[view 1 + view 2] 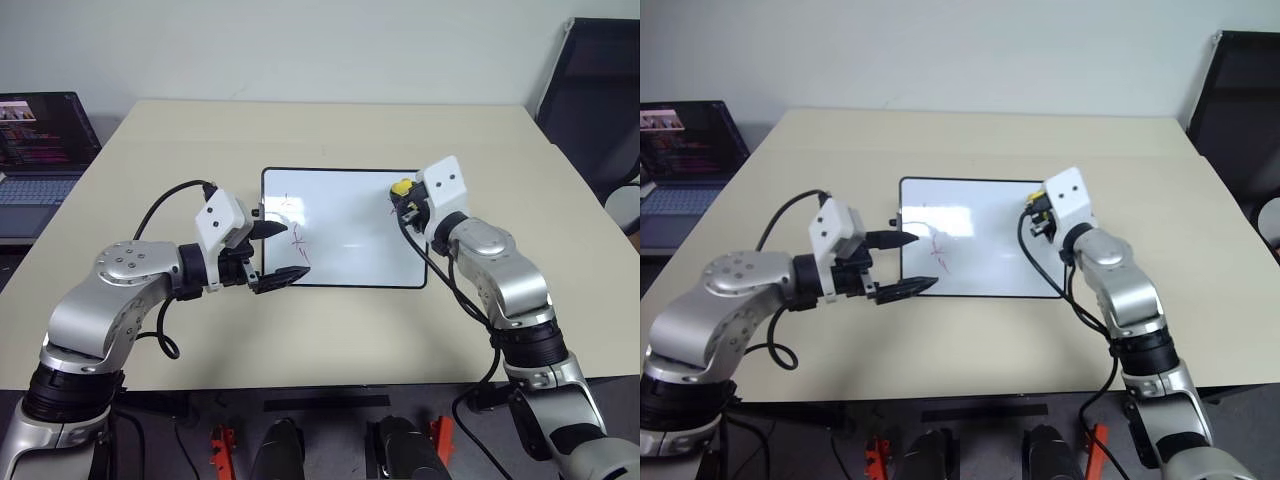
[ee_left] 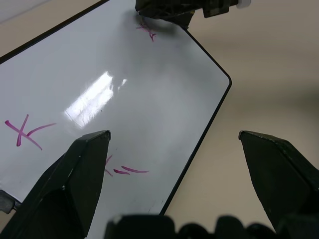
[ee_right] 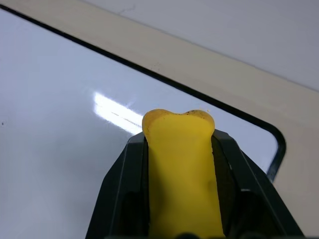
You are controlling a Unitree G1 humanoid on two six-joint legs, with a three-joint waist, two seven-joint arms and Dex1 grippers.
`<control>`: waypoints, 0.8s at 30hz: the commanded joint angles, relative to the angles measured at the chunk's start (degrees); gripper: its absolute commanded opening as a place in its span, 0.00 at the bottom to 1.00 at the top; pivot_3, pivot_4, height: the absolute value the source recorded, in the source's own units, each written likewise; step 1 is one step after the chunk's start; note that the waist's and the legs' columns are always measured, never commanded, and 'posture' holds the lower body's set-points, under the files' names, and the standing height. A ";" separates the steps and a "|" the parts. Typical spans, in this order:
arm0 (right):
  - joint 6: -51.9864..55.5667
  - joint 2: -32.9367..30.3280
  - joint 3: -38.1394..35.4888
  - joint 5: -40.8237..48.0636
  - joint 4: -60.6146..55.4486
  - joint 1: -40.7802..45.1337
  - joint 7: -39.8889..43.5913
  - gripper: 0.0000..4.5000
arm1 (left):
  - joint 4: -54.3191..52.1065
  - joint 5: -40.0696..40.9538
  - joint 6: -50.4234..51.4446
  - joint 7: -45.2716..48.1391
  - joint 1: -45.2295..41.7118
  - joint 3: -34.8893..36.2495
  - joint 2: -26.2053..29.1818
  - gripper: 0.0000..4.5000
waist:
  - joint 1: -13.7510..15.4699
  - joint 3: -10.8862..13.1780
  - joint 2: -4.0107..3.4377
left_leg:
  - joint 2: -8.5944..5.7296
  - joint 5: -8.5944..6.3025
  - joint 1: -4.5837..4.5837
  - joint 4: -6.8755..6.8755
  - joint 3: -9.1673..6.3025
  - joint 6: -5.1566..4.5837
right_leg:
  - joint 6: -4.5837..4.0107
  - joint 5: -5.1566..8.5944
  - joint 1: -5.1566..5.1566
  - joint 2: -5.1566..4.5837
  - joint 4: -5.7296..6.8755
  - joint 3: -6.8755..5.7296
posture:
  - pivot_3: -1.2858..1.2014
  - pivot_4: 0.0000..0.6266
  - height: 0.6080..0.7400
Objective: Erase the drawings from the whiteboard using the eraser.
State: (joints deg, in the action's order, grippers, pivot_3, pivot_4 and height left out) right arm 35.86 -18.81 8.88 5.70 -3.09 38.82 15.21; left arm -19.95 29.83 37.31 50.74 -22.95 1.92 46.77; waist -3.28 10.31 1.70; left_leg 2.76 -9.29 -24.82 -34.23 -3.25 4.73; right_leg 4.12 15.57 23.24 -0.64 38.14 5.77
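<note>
Beige and broad, the counter (image 1: 330,130) carried the whiteboard (image 1: 350,240) near its middle, the board's long axis running from the robot's left to its right. A laptop (image 1: 40,140) sat off at the far left and a dark chair (image 1: 600,100) at the far right.

The right end effector (image 1: 403,200) was clamped narrowly on the eraser (image 3: 182,174), the yellow block squeezed between both fingers and sticking out past their tips. It hung over the board's far right corner, and whether the block touched the surface could not be told.

The drawings (image 1: 297,240) lay mostly at the board's left end, across the board from the eraser; one more pink mark (image 2: 147,32) sat close beside the right end effector. So the wiping would likely begin at that near mark and then sweep leftward along the long axis.

The left end effector (image 1: 272,254) stood wide and empty, straddling the board's near left corner, nearer the scribbles but without the tool, seemingly placed to steady the board.
</note>
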 commanded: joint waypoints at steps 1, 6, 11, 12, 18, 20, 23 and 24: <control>-1.43 -0.71 1.87 -2.58 0.25 1.20 1.70 0.28 | -1.38 -0.09 -0.88 0.05 -0.25 0.95 0.00 1.00 | 0.00 0.00 0.00 | 0.00 0.00 0.00 0.02 0.00 0.00 | 0.00 0.00 0.00 0.00 0.00 -0.01 | 0.52 0.24 1.00; 2.61 -2.58 2.17 -2.61 -0.53 -1.08 4.94 0.28 | -1.90 -0.20 -1.02 -0.09 0.39 0.98 -0.06 1.00 | -0.01 0.00 0.00 | 0.00 0.00 0.01 0.01 0.00 0.00 | 0.00 0.00 0.00 0.00 0.02 0.00 | 0.52 0.24 1.00; 3.08 -4.19 2.46 -3.05 -1.41 -1.10 7.57 0.28 | -2.17 -0.13 -1.04 -0.06 0.65 0.95 -0.13 1.00 | -0.03 0.00 0.01 | 0.00 0.01 0.03 -0.11 -0.01 -0.01 | 0.01 0.00 -0.03 0.00 0.11 0.00 | 0.52 0.24 1.00; 1.50 -3.88 2.18 -4.25 -0.25 -0.16 6.21 0.28 | -2.13 -0.19 -1.10 -0.01 0.62 0.87 -0.12 1.00 | -0.04 0.00 0.01 | 0.00 0.01 0.03 -0.16 -0.01 -0.01 | 0.00 0.00 -0.03 0.00 0.15 0.00 | 0.52 0.24 1.00; -4.03 -1.22 1.25 -7.49 6.19 3.98 1.51 0.28 | -1.96 -0.39 -1.19 0.18 0.41 0.47 -0.38 1.00 | -0.15 0.00 0.01 | 0.00 0.01 0.06 -0.51 -0.01 -0.02 | -0.10 0.07 0.04 0.01 0.63 0.02 | 0.52 0.24 1.00; -4.31 -0.86 1.81 -7.77 7.34 4.11 2.17 0.28 | -1.93 -0.51 -1.20 0.16 0.37 0.37 -0.55 1.00 | -0.16 0.00 0.01 | 0.00 0.02 0.07 -0.52 -0.01 -0.02 | -0.27 0.16 0.05 0.02 0.67 0.03 | 0.52 0.24 1.00; -1.13 -2.34 4.13 -7.06 6.33 2.40 7.48 0.28 | -1.96 -0.57 -1.10 0.06 0.20 0.38 -0.80 1.00 | -0.15 0.00 0.01 | 0.00 0.02 0.07 -0.52 -0.01 -0.02 | -0.24 0.16 0.04 0.02 0.67 0.03 | 0.52 0.24 1.00; -0.23 -3.09 4.97 -6.86 5.27 1.63 9.45 0.28 | -1.95 -0.62 -1.07 0.04 0.16 0.40 -0.87 1.00 | -0.15 0.00 0.01 | 0.00 0.02 0.07 -0.52 -0.01 -0.02 | -0.23 0.16 0.03 0.02 0.67 0.03 | 0.52 0.24 1.00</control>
State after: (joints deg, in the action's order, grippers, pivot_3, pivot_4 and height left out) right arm 33.78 -21.17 12.67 -1.42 3.23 41.60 21.79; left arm -20.19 29.13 37.07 50.73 -22.05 1.86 45.87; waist -3.43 10.31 1.71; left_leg 2.76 -9.27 -24.75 -34.75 -3.26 4.70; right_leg 3.89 15.72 23.27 -0.62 38.81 5.80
